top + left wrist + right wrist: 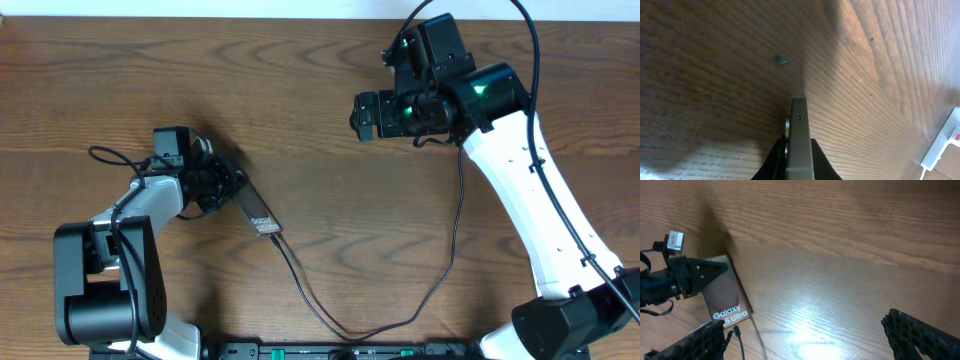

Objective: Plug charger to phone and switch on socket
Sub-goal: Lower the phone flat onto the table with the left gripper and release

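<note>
Clamped edge-on in left gripper (799, 162), jaws clenched tight: phone (800, 125), lettered face showing in right wrist view. Sits left of bench (340, 200) centre. Meeting its lower end: charger (310, 295), looping along near bench edge, then up toward right arm. Spread wide over bare wood, grasping nothing: right gripper (805, 340). Glimpsed at left wrist view's right edge: socket (944, 145).

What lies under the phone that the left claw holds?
Wooden table shows around the phone, gripped by the left claw. The spot straight beneath is hidden by the phone itself.
</note>
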### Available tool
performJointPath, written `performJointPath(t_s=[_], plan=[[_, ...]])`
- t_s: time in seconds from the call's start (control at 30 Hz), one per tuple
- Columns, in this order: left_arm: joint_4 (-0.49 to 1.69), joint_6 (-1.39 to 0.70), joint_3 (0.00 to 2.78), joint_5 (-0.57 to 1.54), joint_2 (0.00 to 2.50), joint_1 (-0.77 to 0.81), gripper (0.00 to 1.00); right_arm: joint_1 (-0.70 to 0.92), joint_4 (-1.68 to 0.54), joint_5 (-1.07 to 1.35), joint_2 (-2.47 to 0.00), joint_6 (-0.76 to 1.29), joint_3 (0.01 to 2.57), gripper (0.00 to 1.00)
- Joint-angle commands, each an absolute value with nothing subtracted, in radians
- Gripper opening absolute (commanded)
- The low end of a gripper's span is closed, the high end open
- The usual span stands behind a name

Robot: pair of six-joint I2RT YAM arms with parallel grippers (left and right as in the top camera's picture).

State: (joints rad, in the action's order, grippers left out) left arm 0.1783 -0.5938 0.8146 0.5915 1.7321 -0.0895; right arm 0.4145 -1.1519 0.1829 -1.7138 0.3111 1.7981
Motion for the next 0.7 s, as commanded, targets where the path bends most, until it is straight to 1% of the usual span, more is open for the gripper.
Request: performJointPath(t_s=[0.0,0.4,0.47,0.5,0.53,0.6,0.63,0.67], plan=[[0.184,-0.580,0.817,0.585,1.733,-0.087,0.08,0.413,-1.152,0.174,-1.698,0.329,1.805,0.99],[0.224,-0.580,0.813,0.556,1.747,-0.087,0.07,0.414,-1.152,0.175,-1.698,0.329,1.805,0.99],[0.224,-0.580,0.813,0.556,1.747,-0.087,0.09,0.414,-1.152,0.174,-1.698,0.329,1.805,0.99],[0.224,-0.580,0.813,0.556,1.747,-0.087,0.14,0.414,-1.152,0.174,-1.698,0.329,1.805,0.99],[0.226,-0.580,0.813,0.556,1.747,-0.087,0.17,0.414,-1.152,0.174,-1.698,0.329,1.805,0.99],[0.231,-0.580,0.813,0.556,1.747,-0.087,0.17,0.414,-1.152,0.174,-1.698,0.329,1.805,0.99],[0.232,-0.580,0.813,0.556,1.747,-0.087,0.16,0.414,-1.152,0.174,-1.698,0.329,1.805,0.99],[0.235,-0.580,0.813,0.556,1.747,-0.087,0.17,0.414,-1.151,0.174,-1.698,0.329,1.805,0.99]])
